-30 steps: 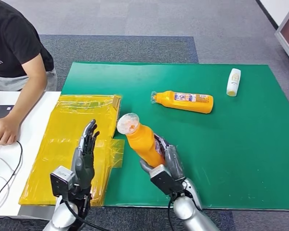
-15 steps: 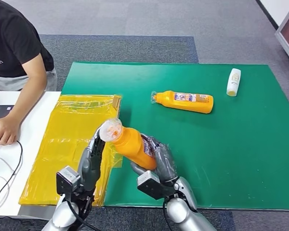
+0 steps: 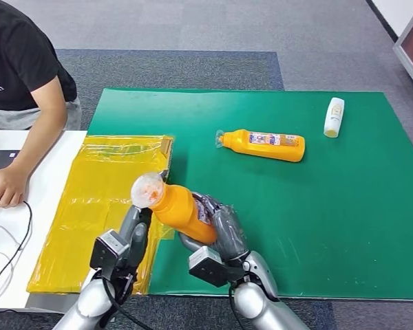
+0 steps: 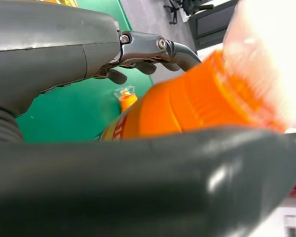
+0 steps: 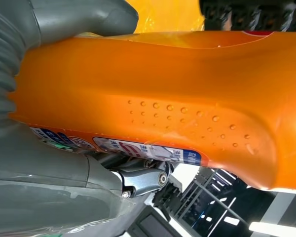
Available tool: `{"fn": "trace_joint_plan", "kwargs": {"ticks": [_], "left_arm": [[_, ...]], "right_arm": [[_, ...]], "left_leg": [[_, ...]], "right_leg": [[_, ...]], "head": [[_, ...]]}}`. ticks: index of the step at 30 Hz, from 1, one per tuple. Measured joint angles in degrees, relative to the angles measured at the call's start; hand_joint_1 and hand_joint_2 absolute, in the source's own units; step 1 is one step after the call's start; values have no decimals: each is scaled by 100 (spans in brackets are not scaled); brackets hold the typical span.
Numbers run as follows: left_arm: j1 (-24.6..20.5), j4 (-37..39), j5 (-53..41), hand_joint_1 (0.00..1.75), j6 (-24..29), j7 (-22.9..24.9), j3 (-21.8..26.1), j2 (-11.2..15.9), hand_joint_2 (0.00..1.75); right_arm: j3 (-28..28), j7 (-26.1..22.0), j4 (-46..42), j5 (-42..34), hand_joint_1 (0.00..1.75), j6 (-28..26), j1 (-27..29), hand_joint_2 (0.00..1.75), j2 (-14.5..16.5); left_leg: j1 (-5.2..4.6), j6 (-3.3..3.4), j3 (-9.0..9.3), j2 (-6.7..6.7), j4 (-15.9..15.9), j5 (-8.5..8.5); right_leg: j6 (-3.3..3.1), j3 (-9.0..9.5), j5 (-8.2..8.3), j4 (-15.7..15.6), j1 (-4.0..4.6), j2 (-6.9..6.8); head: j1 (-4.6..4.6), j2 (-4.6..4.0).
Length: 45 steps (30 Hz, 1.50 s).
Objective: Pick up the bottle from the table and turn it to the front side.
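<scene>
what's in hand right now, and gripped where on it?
The right hand holds the orange bottle around its lower body, at the labelled end. The left hand sits at its neck, below the cap; whether it grips cannot be told.

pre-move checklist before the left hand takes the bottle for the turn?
1. Right hand grips the orange bottle by its lower body, clear of the green mat: ok.
2. Left hand is under the neck, its fingers lying along the bottle: ok. Whether they have closed on it: cannot tell.
3. Cap in place, under clear wrap: ok.
4. Label facing: it shows at the edge by the right hand's fingers in the right wrist view, while the dimpled side faces that camera. Front toward the head camera: cannot tell.
5. Second orange bottle and white bottle lie far off: ok.
6. Person's hand rests beside the yellow bag, away from both arms: ok.
</scene>
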Motion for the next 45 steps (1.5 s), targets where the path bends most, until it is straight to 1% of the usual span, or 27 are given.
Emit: {"fn": "trace_joint_plan", "kwargs": {"ticks": [6,10,15,19,22,24,25,26,28,29,30,45], "left_arm": [[-161,98,-287,0,-17,195,-53,37,0],[-262,149,-369,0,-51,302,-54,57,0],[-393,226,-481,0,-157,423,-60,85,0],[-497,283,-549,0,-243,462,-67,96,175],[-538,318,-559,0,-267,485,-70,98,175],[-552,334,-560,65,-275,501,-73,99,175],[-558,341,-560,104,-279,505,-75,99,175],[-565,350,-560,147,-285,505,-77,99,175],[-582,369,-562,170,-302,504,-81,99,175],[-589,377,-565,174,-309,501,-83,99,175],[-595,382,-575,175,-313,496,-84,99,175],[-782,409,-888,175,-335,441,-91,135,175]], "right_arm": [[39,27,13,0,163,9,-33,175,2],[43,27,13,-3,167,13,-58,175,2],[45,28,13,-4,166,12,-77,175,2],[45,31,13,-4,166,11,-84,175,2],[45,34,13,-2,164,11,-85,175,2],[45,35,13,1,164,11,-85,175,2],[45,35,13,2,163,11,-84,175,2],[45,36,13,2,162,11,-85,175,2],[42,43,13,2,159,11,-85,175,2],[35,48,13,2,159,10,-85,175,2],[25,55,14,1,158,9,-85,175,2],[-21,85,68,16,161,74,-76,175,2]], "left_leg": [[0,0,-1,0,0,0],[0,-1,-1,0,0,1],[0,-1,-1,0,0,1],[0,-1,-2,0,0,1],[0,-1,-2,0,0,1],[0,-1,-3,0,0,1],[0,-1,-3,0,0,1],[0,-1,-3,0,0,1],[0,-1,-3,0,0,1],[0,-1,-4,0,0,1],[0,-1,-4,0,0,1],[0,-3,-9,0,0,3]], "right_leg": [[0,-1,0,0,0,0],[0,-1,0,0,0,0],[0,-3,0,1,0,0],[0,-3,0,1,0,0],[0,-3,0,1,0,0],[0,-4,0,1,0,0],[0,-4,0,1,0,0],[0,-4,0,1,0,0],[0,-5,0,1,0,0],[0,-5,0,1,0,0],[0,-5,0,1,0,0],[0,-9,0,5,0,0]], "head": [[-1,0],[-1,0],[-1,0],[0,0],[-1,0],[-1,0],[-1,0],[-1,0],[-1,0],[0,0],[0,0],[0,0]]}}
